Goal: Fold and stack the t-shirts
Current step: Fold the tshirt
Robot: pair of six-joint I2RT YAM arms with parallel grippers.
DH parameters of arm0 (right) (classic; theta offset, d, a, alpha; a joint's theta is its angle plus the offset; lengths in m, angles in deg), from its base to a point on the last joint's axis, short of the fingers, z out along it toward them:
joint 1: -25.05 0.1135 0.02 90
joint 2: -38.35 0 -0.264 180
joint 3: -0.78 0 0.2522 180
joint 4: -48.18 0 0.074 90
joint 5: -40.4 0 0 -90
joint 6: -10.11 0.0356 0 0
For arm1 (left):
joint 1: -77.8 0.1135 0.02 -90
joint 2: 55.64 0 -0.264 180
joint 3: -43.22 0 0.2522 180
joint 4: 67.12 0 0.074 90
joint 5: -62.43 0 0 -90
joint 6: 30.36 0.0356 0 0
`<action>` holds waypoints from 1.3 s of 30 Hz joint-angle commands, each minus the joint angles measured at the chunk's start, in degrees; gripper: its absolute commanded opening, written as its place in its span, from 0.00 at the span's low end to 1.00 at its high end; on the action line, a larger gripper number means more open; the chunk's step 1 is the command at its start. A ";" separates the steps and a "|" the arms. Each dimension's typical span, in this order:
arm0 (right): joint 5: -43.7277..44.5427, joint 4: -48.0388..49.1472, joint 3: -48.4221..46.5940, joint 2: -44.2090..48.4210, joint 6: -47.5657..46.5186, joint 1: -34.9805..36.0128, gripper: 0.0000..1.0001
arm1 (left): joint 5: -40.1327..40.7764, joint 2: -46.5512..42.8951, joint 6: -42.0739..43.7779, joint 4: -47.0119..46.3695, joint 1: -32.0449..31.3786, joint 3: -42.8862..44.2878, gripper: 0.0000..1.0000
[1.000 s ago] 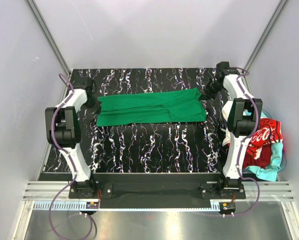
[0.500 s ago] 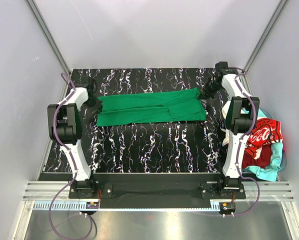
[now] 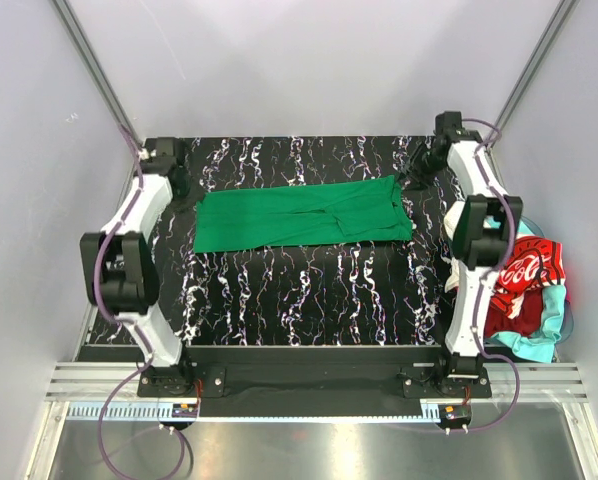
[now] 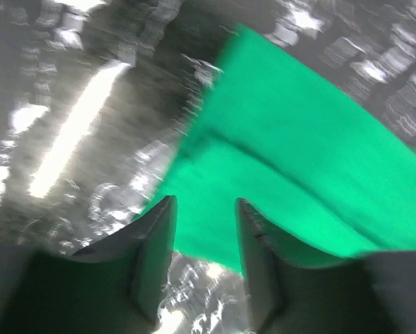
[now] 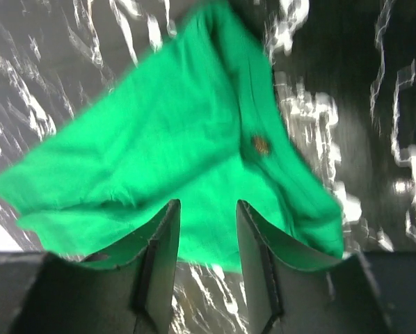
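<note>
The green t-shirt (image 3: 304, 212) is lying flat on the far half of the table (image 3: 309, 290). It is folded into a long band running left to right, and its right end is sitting slightly farther back than its left. In the right wrist view a small brownish spot (image 5: 260, 144) is showing on the cloth near one edge.

The left gripper (image 3: 167, 163) is hovering just beyond the band's left end, near the far left corner. Its jaws are standing apart, with green cloth showing below the gap in the blurred left wrist view. The right gripper (image 3: 424, 160) is hanging just off the shirt's far right corner, its jaws likewise parted above the cloth.

Off the table's right edge, a red t-shirt (image 3: 524, 275) with white script and a turquoise t-shirt (image 3: 551, 318) are sitting in a crumpled heap, partly hidden behind the right arm (image 3: 479, 235).

The tabletop is showing black with white marble veins. A metal rail (image 3: 309, 382) is running along its near edge. Pale walls (image 3: 309, 60) are closing in the far side, with slanted metal struts (image 3: 89, 70) at the corners.
</note>
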 commanded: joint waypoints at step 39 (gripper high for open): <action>-9.31 14.48 32.94 18.83 1.68 2.02 0.55 | -30.45 17.80 -16.82 -46.77 -32.02 1.74 0.43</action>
